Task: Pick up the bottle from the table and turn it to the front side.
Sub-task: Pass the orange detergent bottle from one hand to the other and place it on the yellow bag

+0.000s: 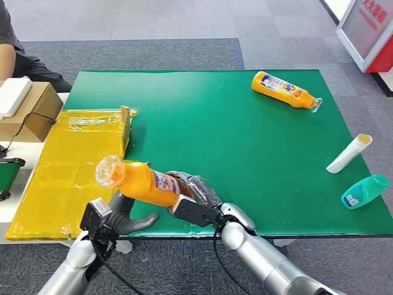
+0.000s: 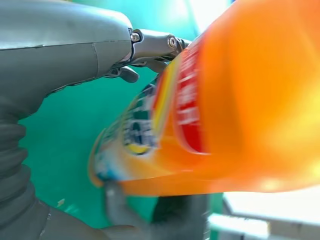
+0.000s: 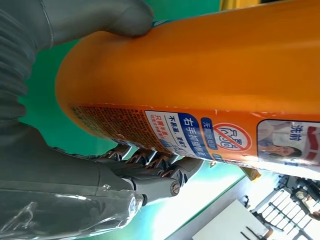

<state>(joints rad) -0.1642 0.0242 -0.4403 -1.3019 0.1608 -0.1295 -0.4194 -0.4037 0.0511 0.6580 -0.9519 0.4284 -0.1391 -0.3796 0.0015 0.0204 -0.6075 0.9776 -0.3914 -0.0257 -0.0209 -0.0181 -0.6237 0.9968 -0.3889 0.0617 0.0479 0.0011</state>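
An orange bottle [image 1: 143, 182] with a clear cap is lifted over the near edge of the green table [image 1: 222, 141], lying almost level with its cap toward the left. My right hand [image 1: 194, 196] grips its base end, thumb on one side and fingers [image 3: 151, 167] on the other; the printed back label [image 3: 196, 132] faces the right wrist camera. My left hand [image 1: 123, 215] sits under the neck end, its fingers apart. In the left wrist view the bottle [image 2: 226, 100] lies blurred between the thumb [image 2: 75, 45] and the fingers, and no grip shows.
A second orange bottle [image 1: 282, 90] lies at the far right of the table. A white tube [image 1: 348, 153] and a teal bottle [image 1: 365, 190] lie at the right edge. A flattened yellow box [image 1: 69, 166] lies to the left, beside a cardboard box [image 1: 32, 110] and a seated person [image 1: 9, 43].
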